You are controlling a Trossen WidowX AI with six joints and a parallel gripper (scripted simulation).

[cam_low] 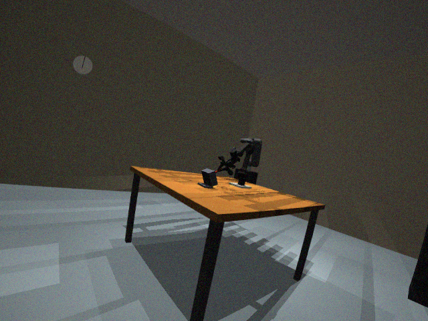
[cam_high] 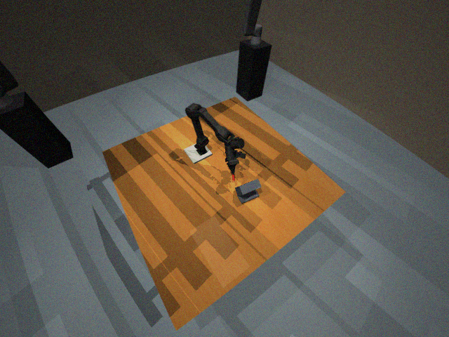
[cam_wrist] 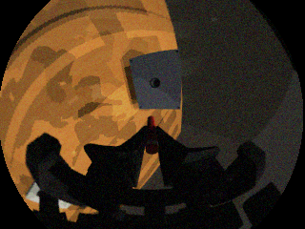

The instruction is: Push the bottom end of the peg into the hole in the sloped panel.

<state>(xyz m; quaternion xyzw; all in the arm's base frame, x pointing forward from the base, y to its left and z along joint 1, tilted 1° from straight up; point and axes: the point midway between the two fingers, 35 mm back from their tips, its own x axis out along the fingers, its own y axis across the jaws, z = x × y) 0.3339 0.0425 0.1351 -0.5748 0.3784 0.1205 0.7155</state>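
A slim red peg (cam_high: 233, 177) (cam_low: 216, 171) (cam_wrist: 151, 123) is held in the gripper (cam_high: 233, 173) (cam_low: 221, 169) (cam_wrist: 152, 135), which is shut on it. The peg's free end points at the grey sloped panel (cam_high: 250, 186) (cam_low: 209, 177) (cam_wrist: 164, 97). In the wrist view the panel's face shows one small, round-looking dark hole (cam_wrist: 154, 82). The peg's tip lies below the hole and just below the panel's lower edge in that view. In the top view the peg is beside the panel, above the table. Whether it touches the panel cannot be told.
The panel stands on a dark base plate (cam_low: 204, 185) on the wooden table (cam_high: 217, 235) (cam_low: 221, 206). The arm's white base plate (cam_high: 191, 157) (cam_low: 245, 186) is behind the gripper. Dark pedestals (cam_high: 252, 70) (cam_high: 36, 130) stand on the floor beyond the table.
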